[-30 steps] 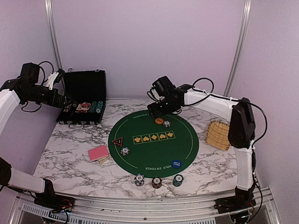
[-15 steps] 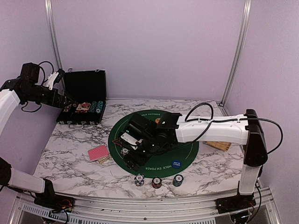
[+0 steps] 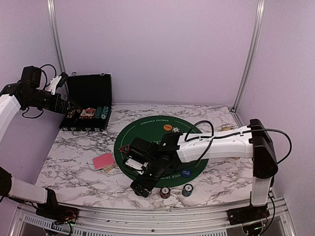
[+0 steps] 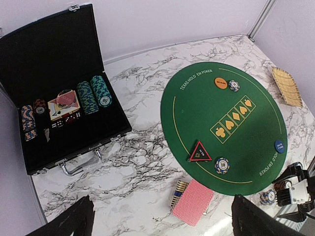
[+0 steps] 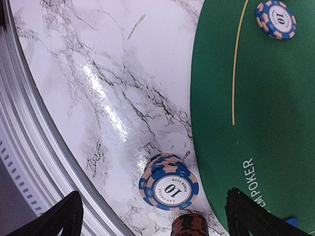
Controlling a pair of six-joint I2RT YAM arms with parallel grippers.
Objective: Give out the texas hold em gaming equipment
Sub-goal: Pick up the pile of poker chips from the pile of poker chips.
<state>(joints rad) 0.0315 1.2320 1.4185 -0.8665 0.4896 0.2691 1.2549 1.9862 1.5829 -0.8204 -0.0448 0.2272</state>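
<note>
Though chip stacks [image 5: 169, 188], buttons [image 4: 221, 83], marker [image 4: 200, 152] and cards [image 4: 193, 201] lie on or beside the mat [image 4: 211, 108], more chips [image 4: 93, 93] sit undistributed in the case [image 4: 49, 49] left of it; left gripper [image 4: 161, 206], right gripper [image 5: 153, 192]: agape, empty.

Right gripper [image 3: 140, 187] swung across mat [image 3: 147, 128] to near-edge chip stack [image 5: 169, 183] (jaws now wide).

You have a left arm [image 3: 7, 109] and a right arm [image 3: 222, 142] in white shells with black joints. Thin black cables [image 3: 203, 123] run along both, and your right pincer [image 3: 140, 188] is black with a white block.
</note>
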